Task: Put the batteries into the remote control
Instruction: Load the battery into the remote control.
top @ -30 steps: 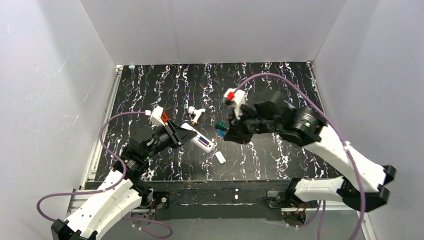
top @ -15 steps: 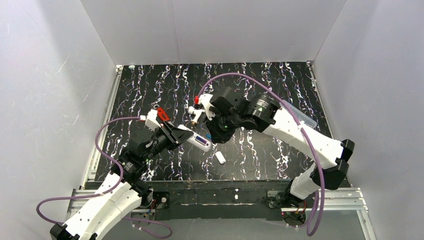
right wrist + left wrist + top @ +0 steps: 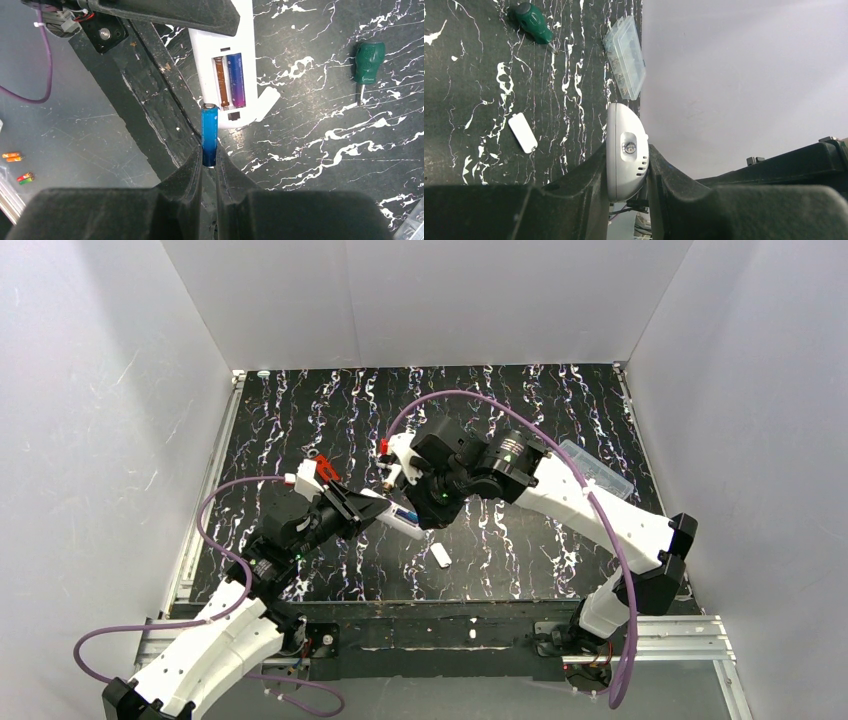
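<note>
My left gripper is shut on the white remote control and holds it above the mat; the remote sits clamped between its fingers in the left wrist view. In the right wrist view the remote's open recess faces the camera, with one purple battery seated in it and the slot beside it bare. My right gripper is shut on a blue battery, whose tip is just short of the remote's lower end. The right gripper sits right beside the remote.
A small white cover piece lies on the mat below the remote, also seen in the left wrist view. A green-handled screwdriver and a clear plastic box lie to the right. A white T-shaped fitting lies behind the grippers.
My right arm has swung left and forward, carrying the blue battery up to the remote. My left gripper has kept hold of the remote and shifted only slightly.
</note>
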Motion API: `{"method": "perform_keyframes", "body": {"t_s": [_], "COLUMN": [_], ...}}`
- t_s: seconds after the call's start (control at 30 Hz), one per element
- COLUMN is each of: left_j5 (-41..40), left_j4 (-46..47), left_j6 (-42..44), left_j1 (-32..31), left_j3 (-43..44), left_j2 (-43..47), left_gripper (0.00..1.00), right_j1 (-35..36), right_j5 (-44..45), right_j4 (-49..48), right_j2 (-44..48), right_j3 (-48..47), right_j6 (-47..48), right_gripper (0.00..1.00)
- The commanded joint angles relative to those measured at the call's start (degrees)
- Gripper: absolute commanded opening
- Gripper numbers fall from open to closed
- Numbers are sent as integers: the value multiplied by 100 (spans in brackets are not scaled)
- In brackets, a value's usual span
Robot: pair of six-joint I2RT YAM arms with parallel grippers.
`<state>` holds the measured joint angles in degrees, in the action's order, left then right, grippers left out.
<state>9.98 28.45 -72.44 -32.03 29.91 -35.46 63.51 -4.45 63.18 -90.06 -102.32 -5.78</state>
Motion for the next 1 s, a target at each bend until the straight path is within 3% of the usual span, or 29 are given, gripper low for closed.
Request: {"method": "perform_keyframes", "body": {"t_s": [0.0,0.53,0.97], "left_j5": [92,283,304], "left_j4": [383,785,772], "left_j6": [-94,-173,-181], "left_j1": [13,12,13], "left_j3": [110,48,-60], "left_j2": [30,-84,-8], "left_gripper": [0,0,0], "right_j1": [36,32,30], "right_j5": [-298,-185,217], "right_j4": [3,-41,-98], "right_j2": [-91,-535,-356], "right_j3": [-301,-337,-326], "right_j6": [180,255,350], "right_gripper": [1,1,1]}}
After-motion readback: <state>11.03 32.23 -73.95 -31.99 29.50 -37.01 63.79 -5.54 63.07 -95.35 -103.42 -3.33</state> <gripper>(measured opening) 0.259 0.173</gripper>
